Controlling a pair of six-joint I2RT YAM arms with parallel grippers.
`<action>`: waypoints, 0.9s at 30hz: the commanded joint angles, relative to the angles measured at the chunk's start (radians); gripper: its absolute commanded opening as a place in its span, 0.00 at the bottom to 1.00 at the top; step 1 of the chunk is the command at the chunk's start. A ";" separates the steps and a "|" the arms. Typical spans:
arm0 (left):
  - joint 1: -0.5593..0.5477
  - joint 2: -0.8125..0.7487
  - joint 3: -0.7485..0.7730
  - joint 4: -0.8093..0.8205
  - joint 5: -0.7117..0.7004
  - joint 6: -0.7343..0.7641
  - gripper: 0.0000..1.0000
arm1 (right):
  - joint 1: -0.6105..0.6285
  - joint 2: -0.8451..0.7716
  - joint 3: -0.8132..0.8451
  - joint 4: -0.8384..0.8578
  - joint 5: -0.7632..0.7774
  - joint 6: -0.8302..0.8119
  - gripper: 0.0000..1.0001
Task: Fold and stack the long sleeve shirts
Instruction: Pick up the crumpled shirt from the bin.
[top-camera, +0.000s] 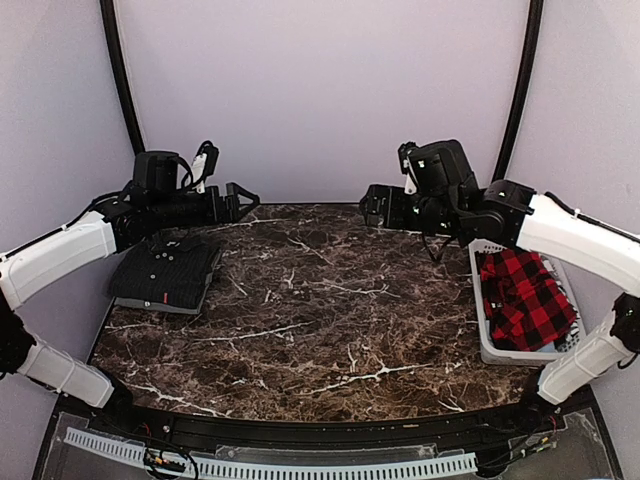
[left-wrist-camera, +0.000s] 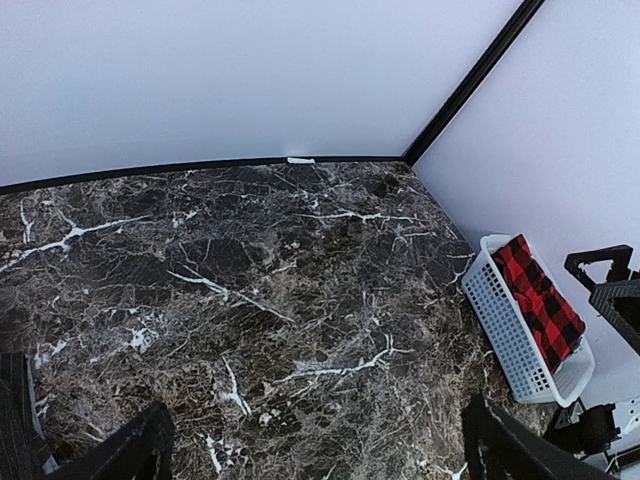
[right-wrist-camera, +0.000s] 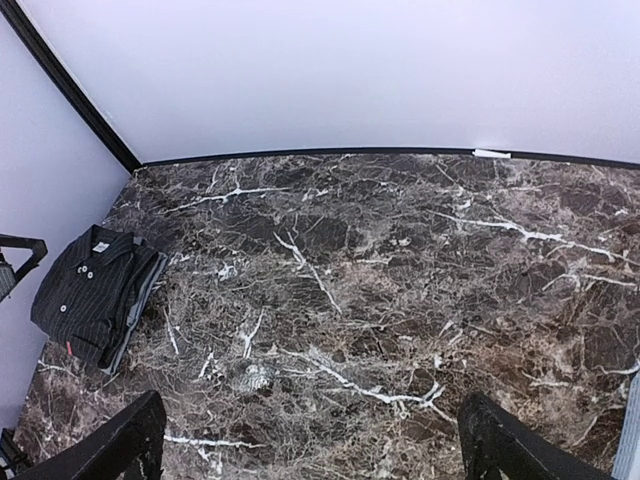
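The dark charcoal, finely striped cloth shirt (top-camera: 165, 272) lies folded into a neat rectangle on the left of the table, close to its left edge, buttons up. The red-and-black buffalo-check flannel shirt (top-camera: 525, 300) is not folded. It sits crumpled inside the white slotted plastic basket (top-camera: 490, 348) at the right edge, well apart from the first. I judge one shirt done, with the flannel yet to be lifted out, folded and stacked.

My worries from here start with the flannel. It is bunched, so a pinch may catch only one layer or a sleeve, and it would then come out as a rope rather than flat. The basket looks light and stands at the table's edge, so cloth snagging on its rim could drag or tip it. The charcoal shirt lies near the edge and right under my left arm. A careless descent, or sliding the flannel into place, could rumple its fold or nudge it off the dark brown marble-patterned tabletop (top-camera: 320, 310).

The left gripper (top-camera: 240, 200) hovers above the table just beyond the charcoal shirt. Its wrist view shows the fingers spread wide, with nothing between them and touching nothing. The right gripper (top-camera: 372, 205) hangs in the air inward of the basket, likewise splayed wide and empty, clear of both cloth and table.
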 joint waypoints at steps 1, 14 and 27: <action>0.000 -0.014 -0.004 0.005 -0.019 -0.004 0.99 | -0.006 -0.023 -0.010 0.086 0.027 -0.051 0.99; 0.000 -0.012 0.002 -0.006 -0.022 0.001 0.99 | -0.329 -0.219 -0.331 0.099 -0.023 0.019 0.99; 0.000 -0.003 0.005 -0.009 -0.013 0.012 0.99 | -0.695 -0.287 -0.630 0.186 -0.221 0.000 0.94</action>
